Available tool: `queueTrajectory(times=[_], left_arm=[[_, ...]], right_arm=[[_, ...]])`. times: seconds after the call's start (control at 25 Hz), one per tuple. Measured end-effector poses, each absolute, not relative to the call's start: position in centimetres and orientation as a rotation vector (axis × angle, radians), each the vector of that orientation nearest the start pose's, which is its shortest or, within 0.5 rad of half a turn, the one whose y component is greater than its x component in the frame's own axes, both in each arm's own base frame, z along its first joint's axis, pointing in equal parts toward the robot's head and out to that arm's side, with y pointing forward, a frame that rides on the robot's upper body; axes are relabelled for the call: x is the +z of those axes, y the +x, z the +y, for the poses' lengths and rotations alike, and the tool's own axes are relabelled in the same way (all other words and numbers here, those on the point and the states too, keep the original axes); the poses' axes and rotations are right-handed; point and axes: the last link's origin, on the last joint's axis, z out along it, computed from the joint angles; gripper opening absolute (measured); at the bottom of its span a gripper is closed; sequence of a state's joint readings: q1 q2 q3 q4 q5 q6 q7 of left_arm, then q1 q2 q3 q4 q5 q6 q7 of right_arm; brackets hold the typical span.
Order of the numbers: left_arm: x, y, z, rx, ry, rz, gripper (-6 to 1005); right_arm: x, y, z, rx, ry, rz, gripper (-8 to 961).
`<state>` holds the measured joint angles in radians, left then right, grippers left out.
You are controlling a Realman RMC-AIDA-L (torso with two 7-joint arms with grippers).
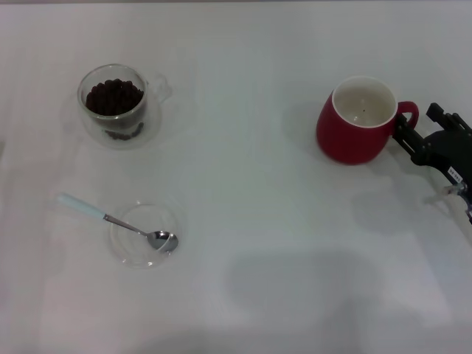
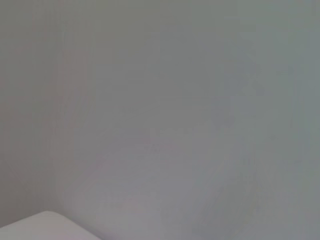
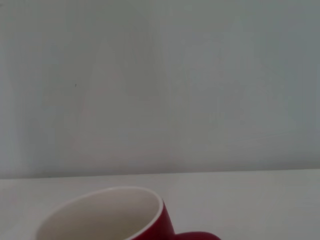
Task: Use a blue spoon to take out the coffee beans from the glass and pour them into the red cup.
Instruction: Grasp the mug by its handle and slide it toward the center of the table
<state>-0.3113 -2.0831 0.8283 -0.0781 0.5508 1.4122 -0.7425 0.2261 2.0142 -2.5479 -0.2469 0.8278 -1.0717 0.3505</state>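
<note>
The glass [image 1: 114, 102] with dark coffee beans [image 1: 113, 96] stands at the far left of the white table, its handle pointing right. The blue spoon [image 1: 110, 219] lies nearer on the left, its metal bowl resting in a shallow clear dish [image 1: 129, 247] and its pale blue handle pointing up-left. The red cup [image 1: 355, 122], white inside, stands at the right with its handle toward my right gripper [image 1: 413, 131], which sits right at that handle. The cup's rim also shows in the right wrist view [image 3: 107, 215]. My left gripper is out of view.
A clear saucer [image 1: 151, 129] lies under the glass. The left wrist view shows only a plain wall and a white table corner [image 2: 40, 227]. White table surface [image 1: 251, 206] lies between the glass, the dish and the cup.
</note>
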Motion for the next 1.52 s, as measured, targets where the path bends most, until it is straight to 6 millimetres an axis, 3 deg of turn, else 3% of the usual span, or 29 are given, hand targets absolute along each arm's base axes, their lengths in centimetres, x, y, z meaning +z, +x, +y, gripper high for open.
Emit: queueTrajectory(times=[0.32, 0.52, 0.88, 1.52], left_arm=[[1.0, -38.1, 25.6, -1.065, -1.295, -0.977, 886], [1.1, -38.1, 25.6, -1.065, -1.29, -0.975, 885], [1.3, -38.2, 25.6, -1.064, -1.273, -0.975, 885], [1.3, -37.6, 26.6, -1.08, -1.286, -0.965, 886]], right_arm=[[-4.2, 37.4, 25.5, 0.651, -1.76, 0.843, 610], [-4.5, 36.9, 25.5, 0.689, -1.763, 0.863, 359], [-4.9, 36.1, 25.8, 0.717, -1.777, 0.861, 224], [-7.9, 33.0, 25.4, 0.75, -1.983, 0.779, 200]])
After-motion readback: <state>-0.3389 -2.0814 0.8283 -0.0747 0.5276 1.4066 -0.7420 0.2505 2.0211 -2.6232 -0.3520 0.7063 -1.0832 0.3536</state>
